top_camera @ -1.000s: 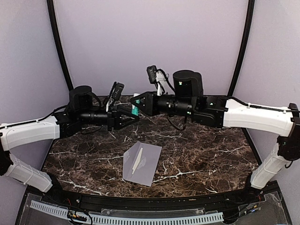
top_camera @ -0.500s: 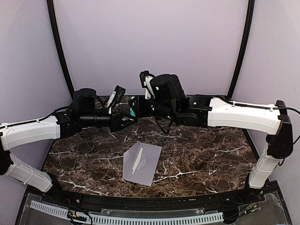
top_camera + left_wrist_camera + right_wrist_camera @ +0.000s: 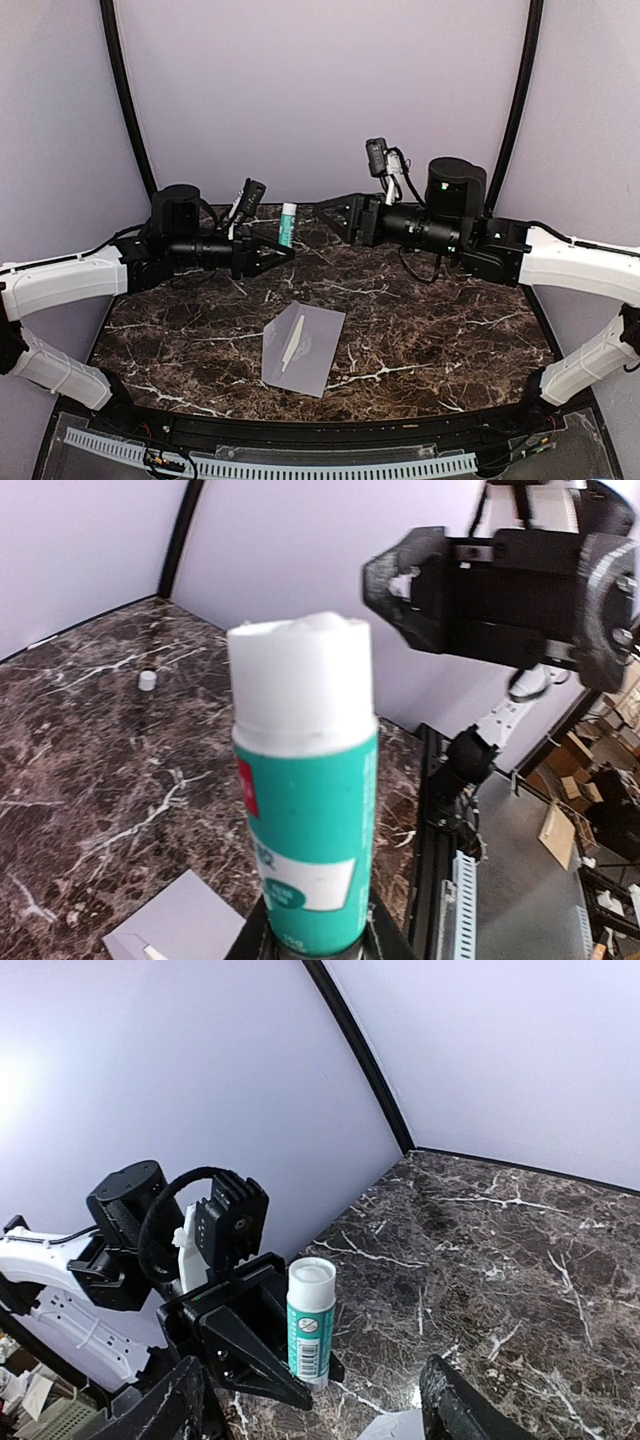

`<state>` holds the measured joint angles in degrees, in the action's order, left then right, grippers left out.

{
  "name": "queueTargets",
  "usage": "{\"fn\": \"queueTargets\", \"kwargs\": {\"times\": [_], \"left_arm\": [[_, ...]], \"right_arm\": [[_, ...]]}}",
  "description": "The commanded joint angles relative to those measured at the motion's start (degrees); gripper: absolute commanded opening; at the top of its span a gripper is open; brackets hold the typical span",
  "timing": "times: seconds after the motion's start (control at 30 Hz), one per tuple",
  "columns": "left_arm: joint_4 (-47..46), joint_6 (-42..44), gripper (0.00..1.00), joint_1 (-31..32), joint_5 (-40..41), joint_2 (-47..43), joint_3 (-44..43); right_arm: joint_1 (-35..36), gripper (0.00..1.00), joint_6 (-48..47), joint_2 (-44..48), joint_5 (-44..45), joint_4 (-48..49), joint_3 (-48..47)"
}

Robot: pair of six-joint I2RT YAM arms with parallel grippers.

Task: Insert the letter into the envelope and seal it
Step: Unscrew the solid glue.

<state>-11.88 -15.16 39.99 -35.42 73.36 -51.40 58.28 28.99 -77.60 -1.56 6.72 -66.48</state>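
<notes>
The pale grey-lavender envelope [image 3: 308, 352] lies flat mid-table; its corner shows in the left wrist view [image 3: 175, 925]. A thin cream strip, the letter's edge [image 3: 292, 342], shows along it; the rest of the letter is hidden. My left gripper [image 3: 284, 251] [image 3: 315, 946] is shut on the base of a teal-and-white glue stick [image 3: 288, 224] [image 3: 305, 810] [image 3: 310, 1322], held upright above the back of the table with its white top bare. My right gripper [image 3: 336, 216] [image 3: 320, 1418] hangs open to the right of the stick, apart from it, nothing between its fingers.
A small white cap-like piece [image 3: 147, 680] lies on the dark marble table [image 3: 450, 330] near the back wall. Lavender walls close in the back and sides. A black rail and a slotted white strip [image 3: 300, 465] run along the near edge.
My right gripper has drawn back to the right from the glue stick's top and opened wide. The left gripper still holds the stick in the same place. The envelope has not moved.
</notes>
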Motion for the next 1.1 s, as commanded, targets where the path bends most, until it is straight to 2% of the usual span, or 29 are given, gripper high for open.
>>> {"fn": "queueTargets", "kwargs": {"times": [0.0,0.07,0.27,0.4,0.53,0.83,1.07], "left_arm": [[-5.58,0.36,0.00,-0.35,-15.13,-1.06,-1.97],[-6.85,-0.13,0.00,-0.23,-21.37,-0.70,-2.09],[-8.91,-1.30,0.00,1.12,-29.54,0.18,-2.72],[-9.70,-1.73,0.00,1.86,-30.50,0.56,-2.62],[-10.60,-2.56,0.00,2.20,-31.61,0.90,-2.57],[-10.48,-2.76,0.00,2.60,-32.09,1.78,-2.72],[-10.21,-2.69,0.00,2.52,-31.10,1.98,-2.75]], "right_arm": [[-4.04,0.71,-0.06,2.17,-17.91,13.41,5.26],[-4.55,0.73,-1.00,2.54,-23.84,16.03,5.81],[-4.58,0.75,-1.30,0.14,-36.92,19.78,4.48],[-4.03,0.75,-0.40,-2.40,-39.40,18.54,1.85],[-2.91,0.70,-0.95,-4.24,-39.66,16.91,0.12],[-0.53,0.45,0.30,-7.70,-42.70,19.93,-2.31],[0.07,0.13,1.28,-8.59,-40.82,19.09,-2.68]]}}
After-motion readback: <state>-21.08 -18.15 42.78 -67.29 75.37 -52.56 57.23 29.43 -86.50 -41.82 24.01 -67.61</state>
